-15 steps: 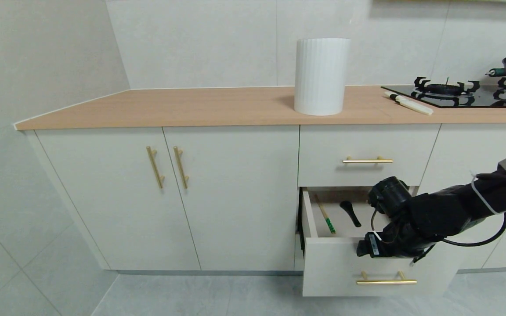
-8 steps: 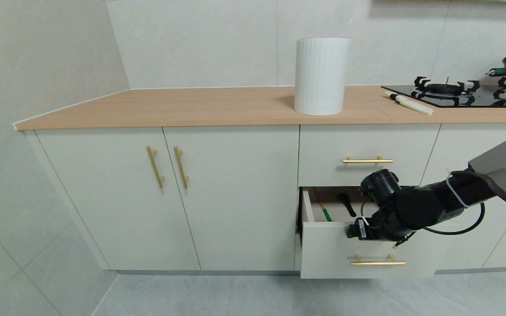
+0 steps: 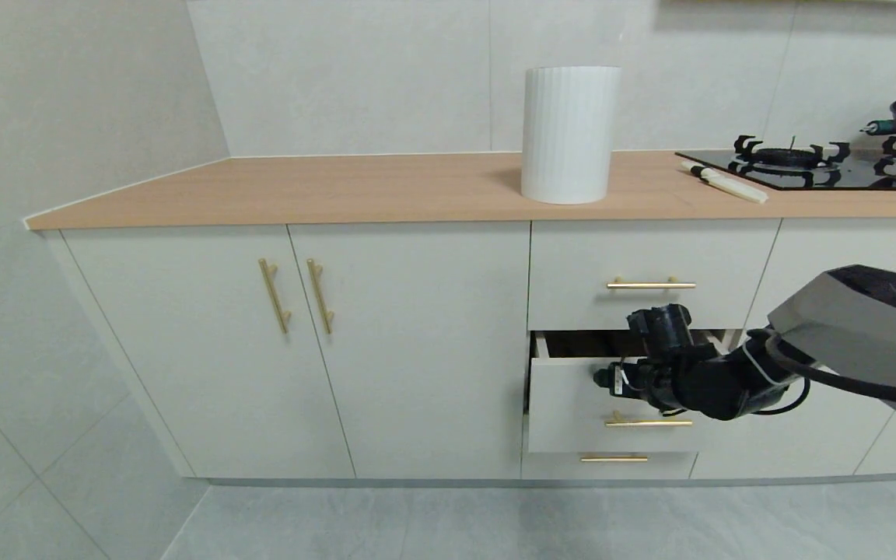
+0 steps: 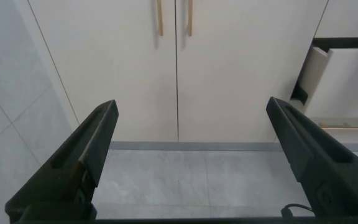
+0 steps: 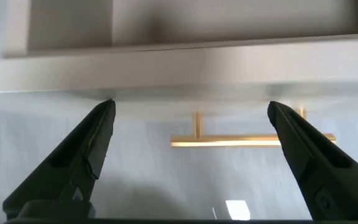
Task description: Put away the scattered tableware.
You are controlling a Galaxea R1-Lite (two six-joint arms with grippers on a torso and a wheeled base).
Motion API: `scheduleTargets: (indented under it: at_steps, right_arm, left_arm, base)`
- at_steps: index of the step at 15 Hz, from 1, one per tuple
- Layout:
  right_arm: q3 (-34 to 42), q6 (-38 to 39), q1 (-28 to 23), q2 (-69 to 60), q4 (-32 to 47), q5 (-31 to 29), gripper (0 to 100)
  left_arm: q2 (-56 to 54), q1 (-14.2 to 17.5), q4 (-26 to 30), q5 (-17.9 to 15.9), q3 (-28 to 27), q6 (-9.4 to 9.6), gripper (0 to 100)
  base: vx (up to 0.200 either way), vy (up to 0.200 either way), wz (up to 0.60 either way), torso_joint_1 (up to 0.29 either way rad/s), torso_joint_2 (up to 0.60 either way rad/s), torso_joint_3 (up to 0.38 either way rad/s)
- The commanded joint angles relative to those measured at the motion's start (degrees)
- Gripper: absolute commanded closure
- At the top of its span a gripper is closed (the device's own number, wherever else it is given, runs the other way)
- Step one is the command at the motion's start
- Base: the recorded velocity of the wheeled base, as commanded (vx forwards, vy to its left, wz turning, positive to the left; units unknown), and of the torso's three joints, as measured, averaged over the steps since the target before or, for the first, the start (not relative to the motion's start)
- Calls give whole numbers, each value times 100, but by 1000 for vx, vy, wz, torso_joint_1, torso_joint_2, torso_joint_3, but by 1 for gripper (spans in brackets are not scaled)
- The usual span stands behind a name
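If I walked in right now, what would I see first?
Probably the black right gripper, low down at the front of the middle drawer, which stands a little way open. After that, the tall white ribbed container standing upright on the wooden counter, and the gas stove at the counter's right end.

Head camera looks down on the cabinets (image 3: 409,350); right wrist camera hugs the drawer (image 5: 166,168), seen farther off by left wrist.
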Motion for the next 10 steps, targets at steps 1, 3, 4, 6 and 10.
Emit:
scheduleTargets:
  at_steps: [1,3,4,6,10]
  right_arm:
    - [-7,14,-31,411,-403,-182,0]
    - [1,-4,-31,586,-975,-340,0]
    - [-34,5,-57,639,-1098,-384,0]
    - [-297,75,-127,815,-1142,-612,0]
    - [-807,366,-259,1061,-1151,-964,0]
  left_arm:
    - [0,-2,-1,2,2,-4,0]
    - [0,-2,-9,2,2,-4,0]
    - [0,-2,-1,2,2,-4,0]
    - [0,-2,-1,2,2,-4,0]
    - [0,-2,-1,2,2,-4,0]
  base:
    - [0,0,0,0,0,0]
    - [0,0,0,0,0,0]
    - [0,0,0,0,0,0]
    - [0,0,0,0,0,0]
    - [0,0,0,0,0,0]
